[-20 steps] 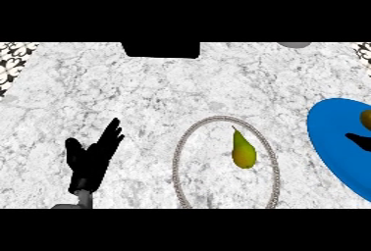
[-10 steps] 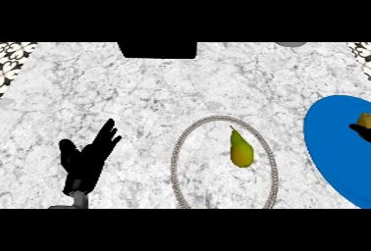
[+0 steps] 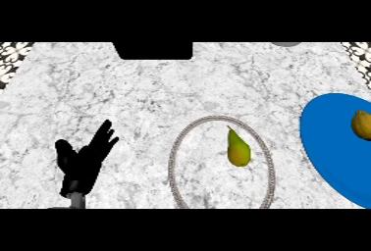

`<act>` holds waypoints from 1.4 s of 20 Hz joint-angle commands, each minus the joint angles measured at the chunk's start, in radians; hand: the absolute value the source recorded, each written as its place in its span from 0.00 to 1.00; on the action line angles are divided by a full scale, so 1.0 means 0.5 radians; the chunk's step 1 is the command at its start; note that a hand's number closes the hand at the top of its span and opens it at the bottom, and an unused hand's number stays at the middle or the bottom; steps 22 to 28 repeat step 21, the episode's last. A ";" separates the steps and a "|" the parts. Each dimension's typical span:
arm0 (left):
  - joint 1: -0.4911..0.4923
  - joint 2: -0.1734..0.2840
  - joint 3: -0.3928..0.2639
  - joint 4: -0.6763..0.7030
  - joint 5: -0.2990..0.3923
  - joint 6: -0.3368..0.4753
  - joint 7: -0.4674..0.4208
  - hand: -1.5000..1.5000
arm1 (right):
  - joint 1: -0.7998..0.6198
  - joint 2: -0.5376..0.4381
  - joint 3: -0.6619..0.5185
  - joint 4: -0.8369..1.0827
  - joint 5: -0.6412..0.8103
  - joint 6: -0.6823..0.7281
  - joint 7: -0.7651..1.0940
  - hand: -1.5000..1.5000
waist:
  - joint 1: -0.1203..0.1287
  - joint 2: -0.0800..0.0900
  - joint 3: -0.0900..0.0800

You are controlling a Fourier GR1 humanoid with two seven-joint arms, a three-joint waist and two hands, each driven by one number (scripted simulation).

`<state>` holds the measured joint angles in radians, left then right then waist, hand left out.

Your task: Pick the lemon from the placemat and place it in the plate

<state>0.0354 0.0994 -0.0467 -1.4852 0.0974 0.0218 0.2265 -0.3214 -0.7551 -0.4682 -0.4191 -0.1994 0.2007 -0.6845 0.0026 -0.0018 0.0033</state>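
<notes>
Head view shows the lemon [image 3: 361,124] lying on the blue placemat [image 3: 330,147] at far right, with the right hand out of sight. The left hand [image 3: 83,162] rests wide open. Reach from the right, then carry it left to the plate [image 3: 174,162], clear of the pear [image 3: 238,149].

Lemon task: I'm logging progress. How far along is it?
Done: nothing; the yellow lemon lies on the blue oval placemat. In hand: nothing; the black left robot hand rests open, the right is out of view. Left: moving it into the grey-rimmed round plate beside the green pear-shaped fruit.
</notes>
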 commanded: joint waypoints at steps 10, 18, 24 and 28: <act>-0.099 -0.052 0.023 0.227 -0.032 0.002 -0.033 0.50 | 0.597 -0.163 0.064 0.038 0.102 0.508 -0.564 0.00 | -0.016 0.008 -0.003; -0.024 -0.062 0.007 0.047 -0.042 0.027 0.075 0.50 | 0.870 -0.091 0.080 -0.332 0.039 0.426 -0.471 0.00 | -0.023 0.000 -0.009; -0.167 -0.016 0.087 0.166 -0.009 -0.012 0.072 0.50 | 0.975 -0.112 0.067 -0.278 0.053 0.474 -0.617 0.00 | -0.030 0.002 -0.008; -0.167 -0.016 0.087 0.166 -0.009 -0.012 0.072 0.50 | 0.975 -0.112 0.067 -0.278 0.053 0.474 -0.617 0.00 | -0.030 0.002 -0.008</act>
